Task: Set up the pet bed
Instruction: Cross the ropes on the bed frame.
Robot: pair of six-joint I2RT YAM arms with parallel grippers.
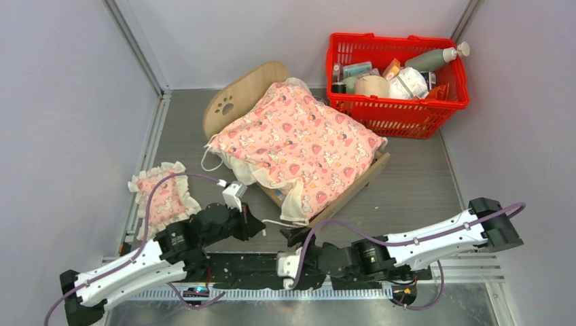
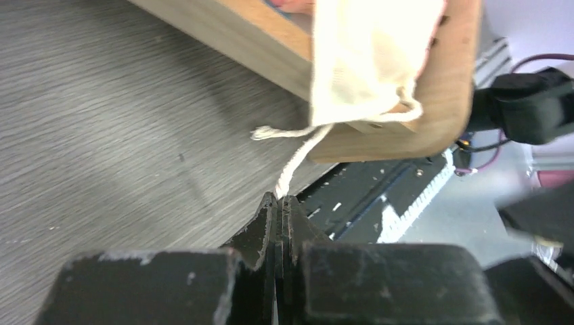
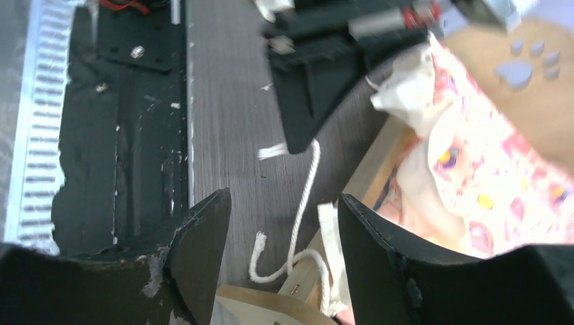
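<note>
The pet bed [image 1: 227, 105] is a plywood frame with a paw-print headboard, standing diagonally mid-table. A pink patterned blanket [image 1: 299, 146] with a cream frill covers it and hides the mattress. A white cord [image 2: 292, 169] hangs from the cream fabric at the bed's near foot corner [image 2: 413, 128]. My left gripper [image 1: 260, 229] is shut on this cord, and its closed tips [image 2: 279, 200] show in the left wrist view. My right gripper [image 1: 293, 236] is open just right of it, its fingers [image 3: 200, 250] spread either side of the cord's loose loop [image 3: 298, 230] by the footboard.
A small pink frilled pillow [image 1: 162, 197] lies on the table at the left. A red basket [image 1: 397, 109] full of bottles and packets stands at the back right. Grey walls close in both sides. A black base plate [image 1: 244, 268] runs along the near edge.
</note>
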